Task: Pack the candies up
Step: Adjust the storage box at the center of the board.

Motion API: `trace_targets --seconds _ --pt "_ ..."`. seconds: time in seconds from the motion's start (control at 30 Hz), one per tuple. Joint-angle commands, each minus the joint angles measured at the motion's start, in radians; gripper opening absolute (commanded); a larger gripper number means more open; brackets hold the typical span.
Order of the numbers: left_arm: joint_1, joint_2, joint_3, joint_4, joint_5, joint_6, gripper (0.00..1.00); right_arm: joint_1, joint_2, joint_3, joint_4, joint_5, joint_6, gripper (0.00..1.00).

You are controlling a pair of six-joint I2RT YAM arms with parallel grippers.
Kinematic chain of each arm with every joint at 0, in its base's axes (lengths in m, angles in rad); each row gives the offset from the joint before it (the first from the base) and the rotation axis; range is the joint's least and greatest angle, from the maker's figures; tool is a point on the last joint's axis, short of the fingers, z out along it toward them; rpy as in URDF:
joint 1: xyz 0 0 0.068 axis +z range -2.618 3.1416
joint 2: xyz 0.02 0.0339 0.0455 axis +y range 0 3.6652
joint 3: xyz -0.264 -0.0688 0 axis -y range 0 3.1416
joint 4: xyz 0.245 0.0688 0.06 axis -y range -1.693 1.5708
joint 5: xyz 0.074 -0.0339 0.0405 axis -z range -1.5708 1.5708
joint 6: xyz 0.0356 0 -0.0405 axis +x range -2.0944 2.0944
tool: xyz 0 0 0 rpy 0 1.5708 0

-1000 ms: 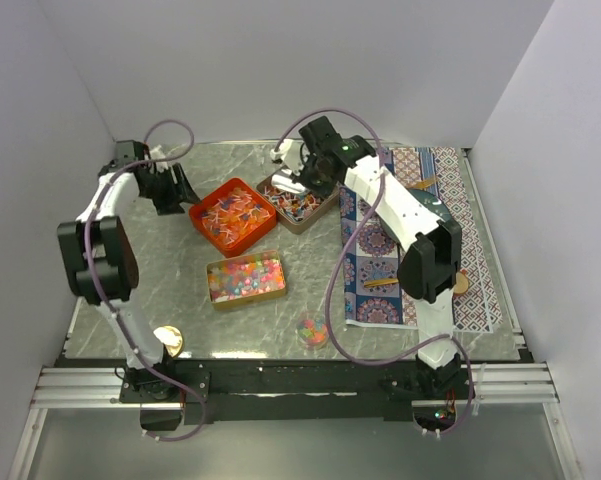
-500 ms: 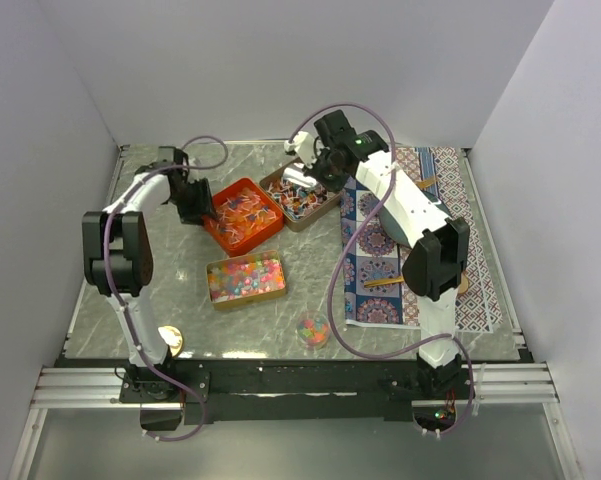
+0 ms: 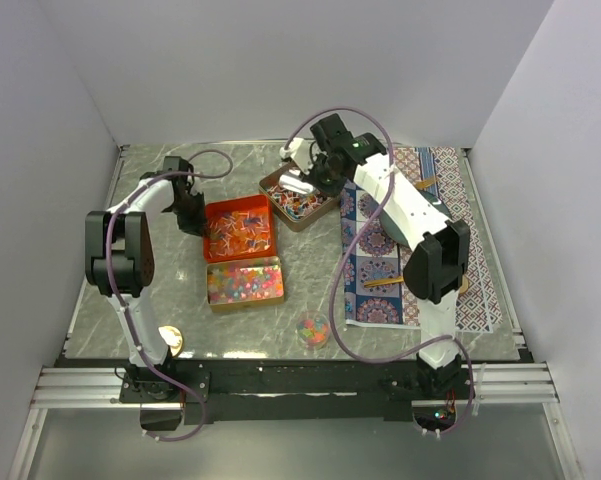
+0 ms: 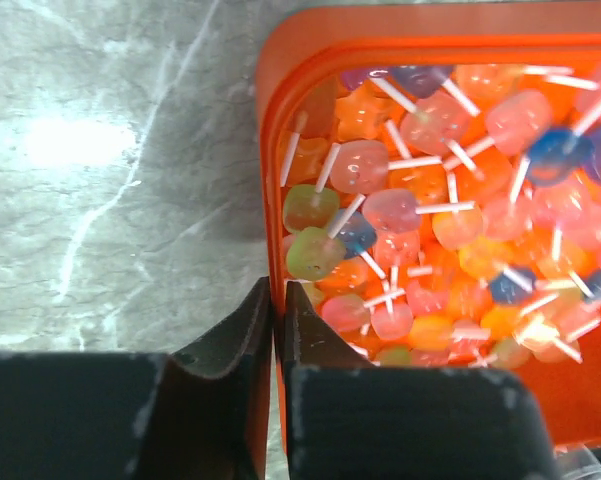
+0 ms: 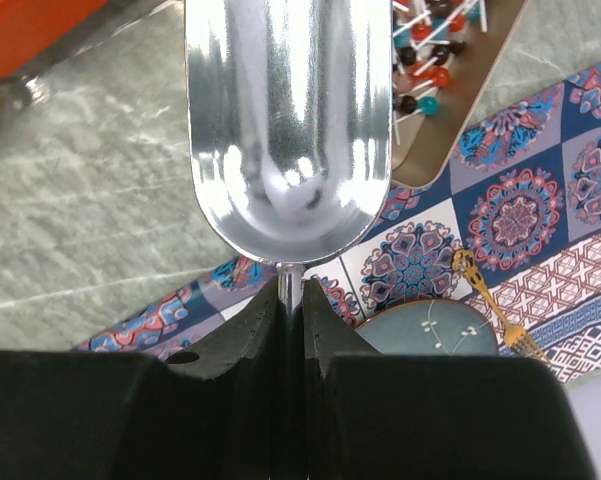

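The left gripper [image 4: 277, 296] is pinched shut on a side wall of the orange tray [image 4: 280, 70]; candies [image 4: 430, 200] fill it just ahead and right; the right gripper [image 5: 291, 292] clamps the stem of an empty scoop [image 5: 288, 120]; more candies lie in the brown tray [image 5: 455, 150] beyond, right.

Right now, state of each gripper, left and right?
Left gripper: closed on the orange tray wall.
Right gripper: closed on the silver scoop handle.
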Motion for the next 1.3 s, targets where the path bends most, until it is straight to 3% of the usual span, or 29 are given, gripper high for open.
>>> trace_targets --seconds 0.0,0.2,0.43,0.6,0.73,0.93,1.1,1.27 --pt "-0.009 -0.017 -0.035 -0.009 0.003 0.058 0.09 0.034 -0.097 -0.005 -0.026 -0.017 -0.093 0.0" --pt "-0.069 -0.036 -0.016 -0.017 0.077 0.036 0.14 0.169 -0.16 -0.1 -0.024 0.07 -0.347 0.0" --pt "-0.152 -0.059 -0.006 -0.031 0.094 0.041 0.2 0.228 -0.088 -0.02 -0.122 0.122 -0.44 0.0" --pt "-0.164 -0.117 -0.091 -0.02 0.095 0.047 0.2 0.232 -0.062 -0.028 -0.161 0.141 -0.492 0.0" --pt "-0.166 -0.161 -0.105 -0.017 0.085 0.041 0.54 0.234 -0.055 -0.071 -0.19 0.181 -0.57 0.0" --pt "-0.167 -0.247 -0.023 -0.037 0.048 0.007 0.65 0.254 -0.006 -0.066 -0.24 0.265 -0.663 0.0" --pt "-0.152 -0.336 -0.077 -0.011 -0.073 -0.004 0.75 0.268 0.038 -0.056 -0.254 0.362 -0.728 0.0" --pt "-0.022 -0.346 -0.156 0.009 -0.017 -0.043 0.75 0.281 0.113 0.026 -0.298 0.437 -0.76 0.0"
